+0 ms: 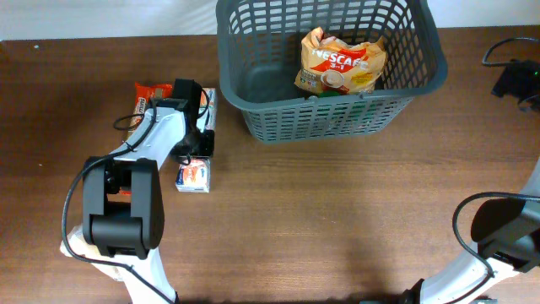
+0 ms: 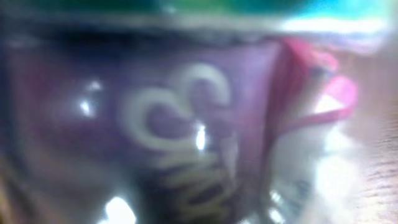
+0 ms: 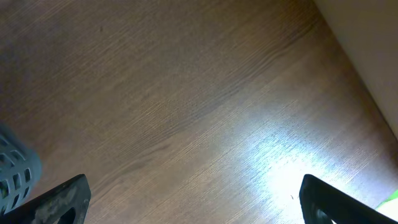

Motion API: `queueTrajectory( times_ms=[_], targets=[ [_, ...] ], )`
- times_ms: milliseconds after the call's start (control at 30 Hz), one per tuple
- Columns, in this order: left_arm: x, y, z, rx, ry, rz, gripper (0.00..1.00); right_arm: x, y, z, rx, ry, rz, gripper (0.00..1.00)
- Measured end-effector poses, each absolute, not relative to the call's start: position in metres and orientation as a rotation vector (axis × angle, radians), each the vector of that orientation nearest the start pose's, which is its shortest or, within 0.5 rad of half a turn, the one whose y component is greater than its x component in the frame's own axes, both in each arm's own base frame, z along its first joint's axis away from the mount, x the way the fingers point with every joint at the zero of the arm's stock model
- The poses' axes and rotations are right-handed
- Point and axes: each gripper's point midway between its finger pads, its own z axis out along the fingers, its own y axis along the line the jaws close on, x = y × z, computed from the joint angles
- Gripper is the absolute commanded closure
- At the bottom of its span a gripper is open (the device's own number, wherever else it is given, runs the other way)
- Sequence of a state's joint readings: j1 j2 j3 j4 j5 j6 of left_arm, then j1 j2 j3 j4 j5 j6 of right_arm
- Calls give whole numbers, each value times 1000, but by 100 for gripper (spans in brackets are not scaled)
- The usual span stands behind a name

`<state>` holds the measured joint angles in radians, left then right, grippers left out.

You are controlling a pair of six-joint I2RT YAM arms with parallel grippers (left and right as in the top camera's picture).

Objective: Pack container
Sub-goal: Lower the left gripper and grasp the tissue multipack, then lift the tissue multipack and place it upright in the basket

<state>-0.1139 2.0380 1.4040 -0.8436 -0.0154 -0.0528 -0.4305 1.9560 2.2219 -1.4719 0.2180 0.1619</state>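
The container (image 1: 229, 72), a large dark grey lattice basket, stands at the table's far middle with a yellow Nescafe packet (image 1: 342, 63) inside. My left gripper (image 1: 192, 139) is down on a cluster of packets left of the container. A blurred purple packet (image 2: 186, 124) with pale lettering fills the left wrist view and hides the jaws, which are closing. My right gripper (image 3: 196, 202) is open over bare wood, and nothing lies between its fingertips (image 3: 59, 199).
An orange-red packet (image 1: 145, 95) and a white box (image 1: 208, 105) lie beside the left gripper. The near end of the same white box shows nearer the front. My right gripper with its cables (image 1: 515, 80) is at the far right. A container corner (image 3: 12, 171) shows in the right wrist view.
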Motion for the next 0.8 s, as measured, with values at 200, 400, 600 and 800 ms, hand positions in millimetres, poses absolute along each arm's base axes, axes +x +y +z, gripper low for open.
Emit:
queueTrajectory(
  times_ms=[200, 400, 600, 800],
  targets=[
    [397, -43, 14, 97, 3029, 11, 98, 372, -212, 255, 866, 2649, -371, 1],
    [427, -39, 45, 55, 2952, 2, 98, 372, -212, 255, 866, 2649, -371, 1],
    [487, 0, 150, -122, 2656, -11, 98, 372, -212, 255, 866, 2649, -371, 1],
    [504, -9, 363, -50, 2147, -76, 98, 372, -212, 255, 867, 2648, -371, 1]
  ],
)
